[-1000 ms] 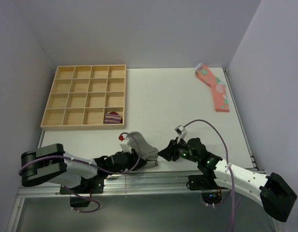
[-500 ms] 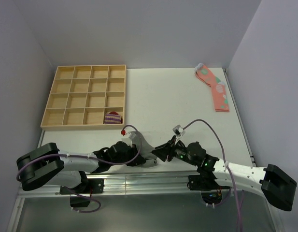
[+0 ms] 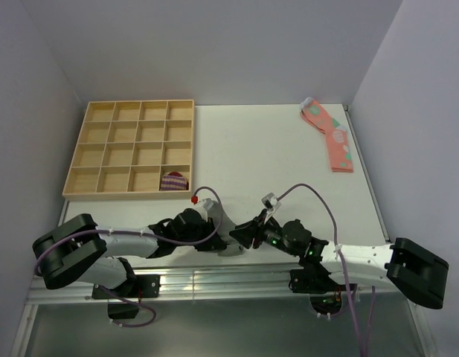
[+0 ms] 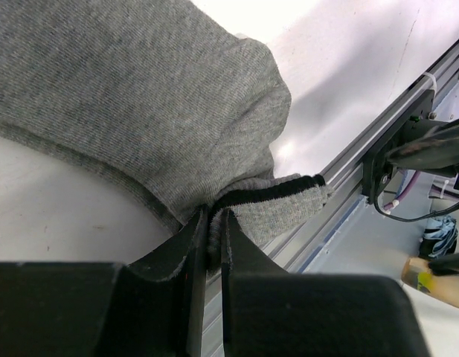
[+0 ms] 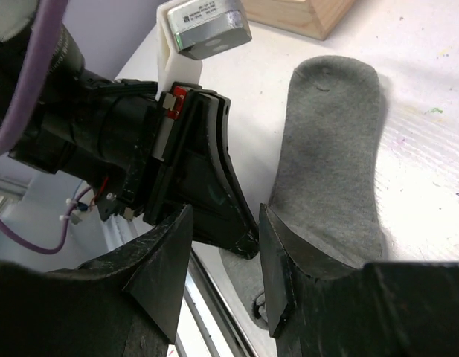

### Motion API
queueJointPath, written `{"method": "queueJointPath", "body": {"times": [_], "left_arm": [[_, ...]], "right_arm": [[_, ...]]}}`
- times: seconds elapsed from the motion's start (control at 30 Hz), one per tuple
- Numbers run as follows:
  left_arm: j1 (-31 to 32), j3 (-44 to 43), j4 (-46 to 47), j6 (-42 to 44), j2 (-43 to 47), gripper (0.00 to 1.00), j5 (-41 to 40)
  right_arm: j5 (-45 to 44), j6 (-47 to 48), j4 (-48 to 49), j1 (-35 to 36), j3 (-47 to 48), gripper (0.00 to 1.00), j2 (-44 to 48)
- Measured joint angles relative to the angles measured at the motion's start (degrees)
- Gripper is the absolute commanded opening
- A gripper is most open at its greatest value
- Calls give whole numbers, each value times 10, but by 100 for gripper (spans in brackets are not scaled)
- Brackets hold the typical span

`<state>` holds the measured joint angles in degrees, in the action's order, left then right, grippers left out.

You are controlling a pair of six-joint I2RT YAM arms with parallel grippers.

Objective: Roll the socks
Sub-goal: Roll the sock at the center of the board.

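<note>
The grey socks (image 4: 140, 104) lie at the table's near edge, and little of them shows between the two arms in the top view (image 3: 227, 246). My left gripper (image 4: 214, 221) is shut on the cuff with the dark stripe, right at the aluminium rail; in the top view it (image 3: 219, 238) is low at the near edge. My right gripper (image 5: 225, 275) is open, its jaws either side of the left gripper's tip, with the socks' foot part (image 5: 329, 149) flat on the table beside it. In the top view the right gripper (image 3: 241, 236) almost touches the left one.
A wooden compartment tray (image 3: 88, 152) stands at the back left with a small purple-striped sock bundle (image 3: 174, 181) in its near right compartment. Pink spotted socks (image 3: 329, 134) lie at the back right. The aluminium rail (image 4: 378, 141) runs along the near table edge.
My left gripper has barely moved at the near edge, still holding the grey socks. My right gripper has moved left until it meets it. The socks now show less from above.
</note>
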<state>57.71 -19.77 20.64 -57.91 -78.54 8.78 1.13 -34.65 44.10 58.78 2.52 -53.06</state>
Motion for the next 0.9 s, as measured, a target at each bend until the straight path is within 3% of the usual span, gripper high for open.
{"method": "queueJointPath", "body": {"times": [0.33,0.9], "left_arm": [[-33,-19,-45,4,-1,0,27],[-55,-43,-85,38,-8,0,49]], "right_arm": [[-48,-9,42,47,0,46,-113],[-108,-35,-10,77,0,47,-94]]}}
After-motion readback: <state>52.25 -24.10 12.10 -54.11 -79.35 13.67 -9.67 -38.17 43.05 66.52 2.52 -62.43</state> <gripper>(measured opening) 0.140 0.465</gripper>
